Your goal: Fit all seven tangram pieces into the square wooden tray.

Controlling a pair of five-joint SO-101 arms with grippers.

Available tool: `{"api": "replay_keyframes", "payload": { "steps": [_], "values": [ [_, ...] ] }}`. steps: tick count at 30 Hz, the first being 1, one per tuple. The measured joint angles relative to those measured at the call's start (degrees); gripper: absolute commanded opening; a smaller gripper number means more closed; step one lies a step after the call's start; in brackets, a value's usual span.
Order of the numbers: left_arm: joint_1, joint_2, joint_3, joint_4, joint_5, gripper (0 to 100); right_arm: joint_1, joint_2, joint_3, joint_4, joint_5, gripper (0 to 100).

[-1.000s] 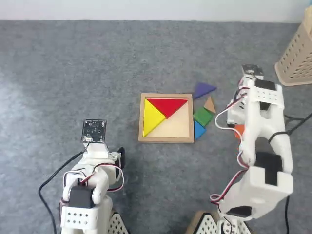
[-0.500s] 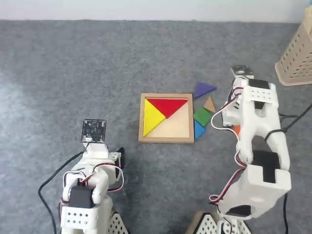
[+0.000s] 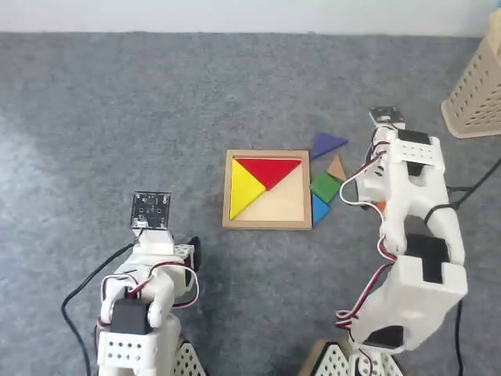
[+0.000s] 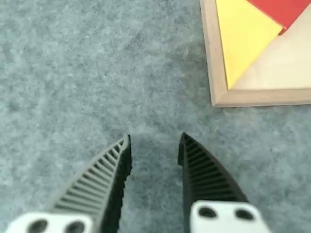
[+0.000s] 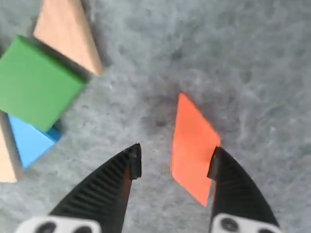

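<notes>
The square wooden tray [image 3: 266, 224] lies mid-table and holds a red triangle [image 3: 268, 170] and a yellow triangle [image 3: 244, 189]. To its right sit a purple triangle [image 3: 327, 142], a tan triangle [image 3: 337, 168], a green square [image 3: 326, 187] and a blue triangle [image 3: 318, 208]. An orange parallelogram [image 5: 194, 147] lies flat on the carpet. My right gripper [image 5: 176, 158] is open and straddles it, with one fingertip at its edge. The green square [image 5: 36, 83], tan triangle [image 5: 68, 34] and blue triangle [image 5: 30, 140] lie beyond. My left gripper [image 4: 154, 145] is open over bare carpet, near the tray's corner [image 4: 219, 94].
A beige slatted basket [image 3: 479, 86] stands at the far right edge. Grey carpet covers the table all around. The left arm's base [image 3: 145, 301] sits at the front left, the right arm [image 3: 411, 235] at the front right.
The right arm has shifted left and slightly forward toward the loose pieces. The left arm and all the pieces have stayed put.
</notes>
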Motion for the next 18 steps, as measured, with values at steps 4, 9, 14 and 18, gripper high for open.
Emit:
{"api": "replay_keyframes", "payload": {
  "steps": [4,9,14,18],
  "values": [
    [0.0,0.0,0.0,0.0,0.0,15,-0.18,-3.6,0.18,1.67,-1.14,21.4],
    [0.09,0.0,0.0,0.0,0.0,15,-4.13,-12.92,7.74,-2.29,-4.04,21.4],
    [0.0,0.0,0.0,0.0,0.0,15,-9.23,-19.16,15.47,-7.12,-4.04,21.6],
    [0.0,0.0,0.0,0.0,0.0,15,-9.85,-23.03,15.74,-7.21,-1.85,23.8]
  ]
}}
